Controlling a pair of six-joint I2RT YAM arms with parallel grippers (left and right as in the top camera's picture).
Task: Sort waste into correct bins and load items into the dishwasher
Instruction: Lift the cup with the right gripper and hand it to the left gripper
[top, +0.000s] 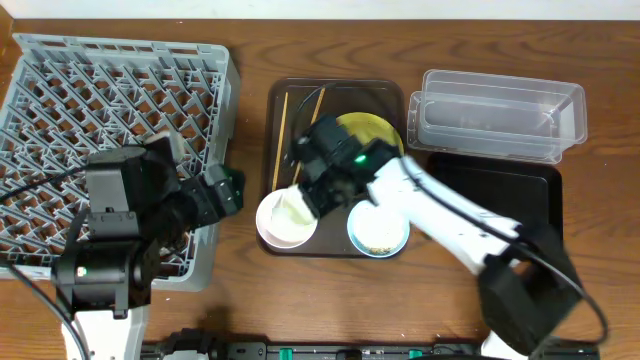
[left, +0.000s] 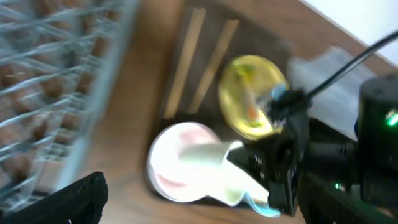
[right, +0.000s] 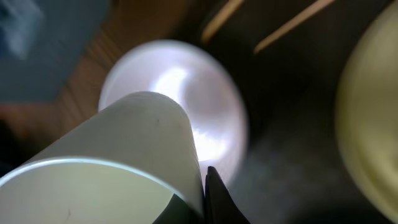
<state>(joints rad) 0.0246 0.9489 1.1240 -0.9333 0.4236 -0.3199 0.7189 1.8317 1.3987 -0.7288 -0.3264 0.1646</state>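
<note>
My right gripper (top: 318, 185) is shut on a white paper cup (top: 298, 203), held tilted over the white bowl (top: 272, 230) on the brown serving tray (top: 340, 95). The right wrist view shows the cup (right: 124, 143) against one finger, above the bowl (right: 208, 106). The light blue bowl (top: 378, 232) holds whitish crumbs. The yellow plate (top: 372, 128) is partly hidden by my arm; in the left wrist view the plate (left: 239, 81) carries a blurred green-and-orange wrapper (left: 250, 109). Two chopsticks (top: 283, 125) lie at the tray's left. My left gripper (top: 228, 190) is open and empty by the grey dish rack (top: 120, 45).
The clear tub (top: 500, 112) stands at the back right, with the black tray (top: 500, 190) just in front of it. My right arm crosses over the black tray and the blue bowl. The rack fills the left side.
</note>
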